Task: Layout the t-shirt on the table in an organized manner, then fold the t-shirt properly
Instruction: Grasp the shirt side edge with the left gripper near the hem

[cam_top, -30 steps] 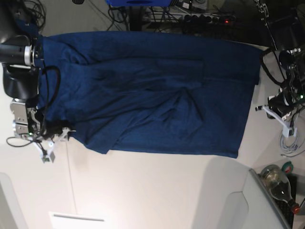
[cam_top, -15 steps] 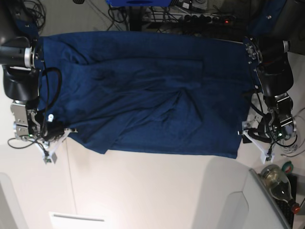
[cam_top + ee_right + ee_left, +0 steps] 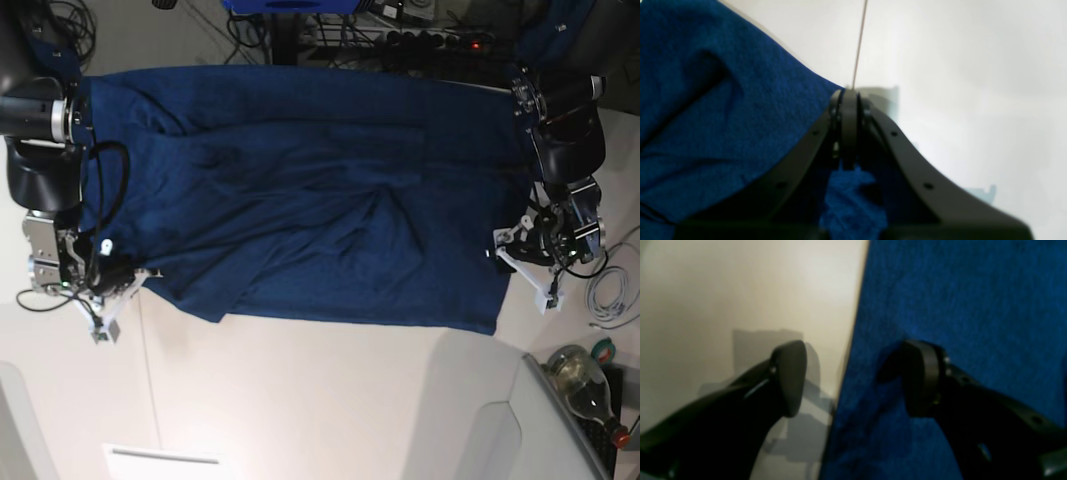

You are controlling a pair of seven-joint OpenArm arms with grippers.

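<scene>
The dark navy t-shirt (image 3: 310, 190) lies spread and wrinkled across the white table (image 3: 300, 400). My right gripper (image 3: 118, 292) is at the shirt's lower left corner. In the right wrist view this gripper (image 3: 848, 100) is shut on the t-shirt (image 3: 706, 116), with a bunch of blue cloth pinched behind its tips. My left gripper (image 3: 520, 265) is at the shirt's right edge. In the left wrist view that gripper (image 3: 853, 380) is open and straddles the hem: one finger (image 3: 790, 376) is over bare table (image 3: 740, 290), the other over the t-shirt (image 3: 957, 306).
A glass bottle (image 3: 585, 385) and coiled cables (image 3: 610, 300) lie at the right edge. A raised white panel (image 3: 480, 410) sits at the lower right. Cables and a power strip (image 3: 420, 40) run behind the table's far edge. A thin seam (image 3: 860, 40) crosses the tabletop.
My left arm swung in from the right to the shirt's right edge, opened, and has moved a little up along that edge. My right gripper closed on the lower left corner.
</scene>
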